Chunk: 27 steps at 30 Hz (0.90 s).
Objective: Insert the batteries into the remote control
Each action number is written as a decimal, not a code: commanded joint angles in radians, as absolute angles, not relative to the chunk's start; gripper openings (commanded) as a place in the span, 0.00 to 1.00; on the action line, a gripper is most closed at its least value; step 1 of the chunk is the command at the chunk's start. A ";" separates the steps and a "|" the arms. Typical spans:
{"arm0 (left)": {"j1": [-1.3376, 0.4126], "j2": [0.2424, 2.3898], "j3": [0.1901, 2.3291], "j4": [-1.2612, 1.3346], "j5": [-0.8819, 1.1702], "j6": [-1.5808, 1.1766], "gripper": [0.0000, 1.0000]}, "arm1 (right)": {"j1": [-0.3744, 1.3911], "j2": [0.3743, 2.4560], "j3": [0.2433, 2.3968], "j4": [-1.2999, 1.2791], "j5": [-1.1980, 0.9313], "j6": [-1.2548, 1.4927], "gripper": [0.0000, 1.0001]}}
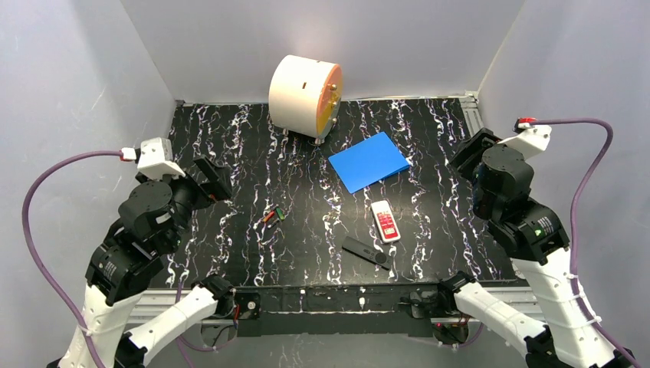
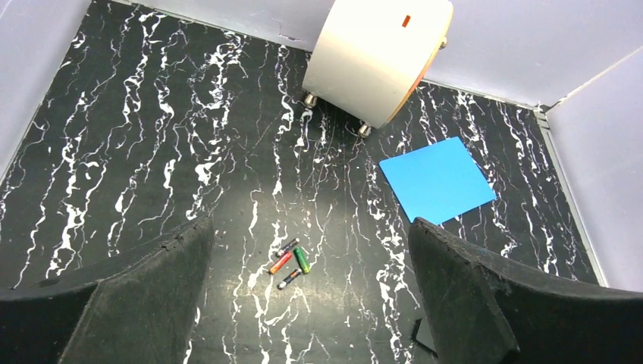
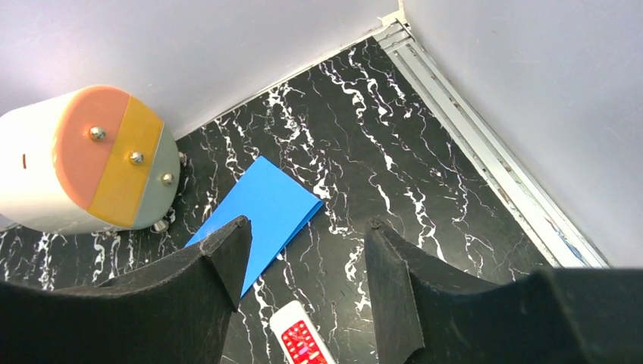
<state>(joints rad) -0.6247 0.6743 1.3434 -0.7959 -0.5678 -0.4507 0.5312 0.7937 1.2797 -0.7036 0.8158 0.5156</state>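
Observation:
Several small batteries point(image 2: 292, 262) lie in a loose cluster on the black marbled table, among them an orange-red one point(image 2: 280, 263) and a green one point(image 2: 302, 259); in the top view the cluster point(image 1: 270, 215) sits left of centre. A white remote control point(image 1: 385, 221) with a red keypad lies right of centre, and its top end point(image 3: 302, 340) shows below my right gripper. A black remote point(image 1: 365, 251) lies nearer the front edge. My left gripper point(image 2: 310, 222) hangs open above the batteries, well off the table. My right gripper point(image 3: 308, 223) is open and empty, raised at the right side.
A cream drum point(image 1: 305, 96) with an orange face stands on small feet at the back. A blue sheet point(image 1: 369, 161) lies flat between the drum and the white remote. Grey walls close the table on three sides, with a metal rail point(image 3: 493, 159) along the right edge.

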 commanded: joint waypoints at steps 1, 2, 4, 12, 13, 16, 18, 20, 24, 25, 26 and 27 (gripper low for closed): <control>-0.624 0.665 1.335 -0.843 -0.588 -0.419 0.99 | 0.529 0.812 1.315 -0.701 0.813 0.498 0.65; -0.624 0.664 1.329 -0.844 -0.576 -0.415 0.99 | 0.530 0.820 1.318 -0.703 0.805 0.498 0.66; -0.624 0.663 1.312 -0.844 -0.547 -0.418 0.99 | 0.530 0.828 1.315 -0.718 0.780 0.510 0.70; -0.624 0.676 1.225 -0.826 -0.429 -0.463 0.98 | 0.531 0.838 1.189 -0.816 0.379 0.552 0.79; -0.624 0.680 1.214 -0.811 -0.379 -0.456 0.98 | 0.529 0.846 1.168 -0.835 0.357 0.561 0.79; -0.624 0.709 1.201 -0.781 -0.336 -0.486 0.98 | 0.530 0.870 1.114 -0.854 0.295 0.560 0.80; -0.624 0.744 1.197 -0.773 -0.360 -0.518 0.98 | 0.530 0.886 1.074 -0.861 0.266 0.520 0.82; -0.624 0.793 1.208 -0.770 -0.368 -0.548 0.98 | 0.531 0.900 1.035 -0.898 0.311 0.504 0.82; -0.624 0.866 1.245 -0.734 -0.376 -0.566 0.99 | 0.530 0.920 0.937 -0.916 0.349 0.478 0.81; -0.624 0.871 1.248 -0.723 -0.384 -0.569 0.99 | 0.531 0.931 0.920 -0.907 0.340 0.474 0.81; -0.624 0.877 1.248 -0.710 -0.392 -0.573 0.98 | 0.529 0.955 0.921 -0.898 0.313 0.461 0.80; -0.624 0.879 1.244 -0.694 -0.397 -0.573 0.98 | 0.530 0.987 0.930 -0.891 0.279 0.445 0.80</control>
<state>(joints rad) -0.6247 0.8730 1.2091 -0.7506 -0.3729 -0.5438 0.5312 0.9306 0.9321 -0.8948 0.3325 0.5011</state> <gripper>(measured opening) 0.984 0.809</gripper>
